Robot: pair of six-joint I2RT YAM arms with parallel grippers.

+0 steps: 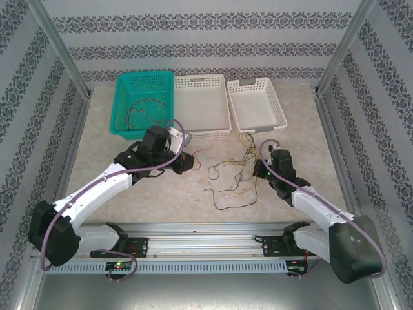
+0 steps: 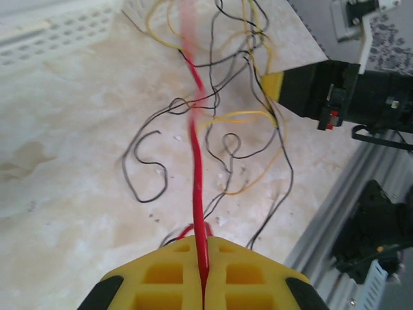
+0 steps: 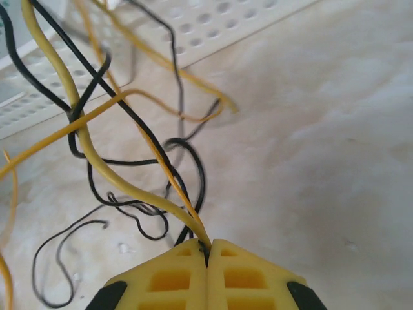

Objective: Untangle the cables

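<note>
Ahead of the left gripper [image 2: 202, 274], the red cable [image 2: 197, 194] blurs, then is cut by the top edge. Beyond the right gripper [image 3: 208, 255], the yellow cable [image 3: 82, 139] and black cables [image 3: 139, 132] run out of frame up-left. Between the grippers, crossings in the tangle [image 1: 235, 175] are too small to trace.

COUNTER COUNT: One counter [image 1: 161, 200] carries three baskets: one teal basket [image 1: 120, 103] and two white baskets [image 1: 201, 79] [image 1: 258, 82]. Two arms work at it, the left arm [image 1: 97, 190] and the right arm [image 1: 310, 200]. That makes two grippers, one to an arm: the left gripper [image 2: 202, 245] and the right gripper [image 3: 208, 245]. The cables [image 1: 232, 177] form one tangle. One red cable [image 2: 197, 161] is apart, in the left gripper; the tangle holds at least two yellow cables [image 3: 66, 87] and several black cables [image 2: 124, 165]. The exact number cannot be told through the knot. One more dark cable [image 1: 145, 110] lies apart, in the teal basket.
</note>
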